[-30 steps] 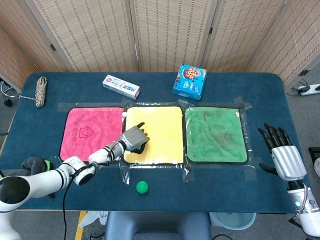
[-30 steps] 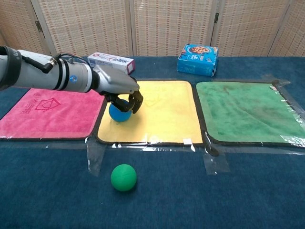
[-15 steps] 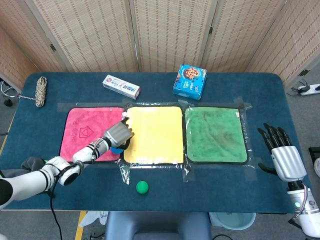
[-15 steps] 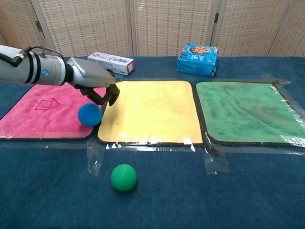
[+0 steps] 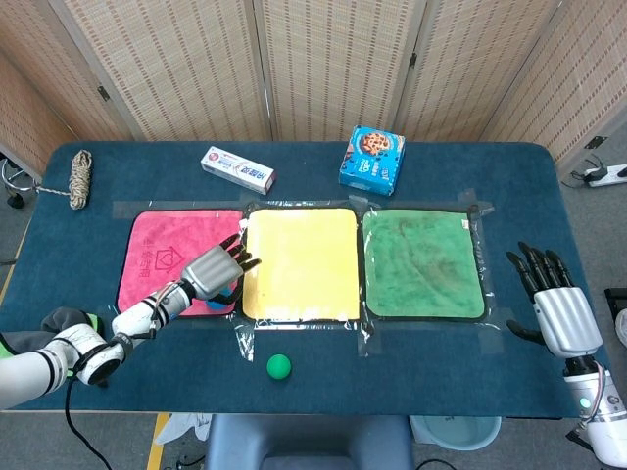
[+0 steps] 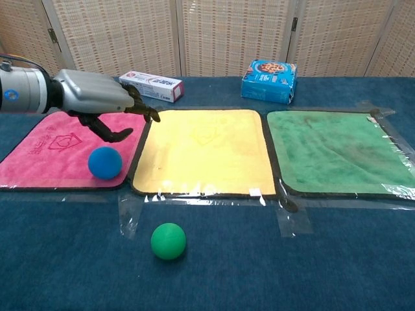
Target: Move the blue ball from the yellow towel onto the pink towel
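Note:
The blue ball (image 6: 105,162) lies on the pink towel (image 6: 45,152), near that towel's front right corner. My left hand (image 6: 104,103) hovers just above and behind it, fingers spread and holding nothing. In the head view the left hand (image 5: 214,270) covers the ball, over the pink towel's (image 5: 162,255) right edge. The yellow towel (image 6: 204,152) to the right is bare. My right hand (image 5: 554,299) is open at the table's far right edge, away from the towels.
A green ball (image 6: 168,241) sits on the blue tablecloth in front of the yellow towel. A green towel (image 6: 331,152) lies on the right. A toothpaste box (image 6: 150,84), a blue cookie box (image 6: 269,81) and a rope coil (image 5: 78,178) lie along the back.
The left hand pushed the blue ball leftward off the yellow towel onto the pink towel, and spread its fingers above it. The right hand stayed still.

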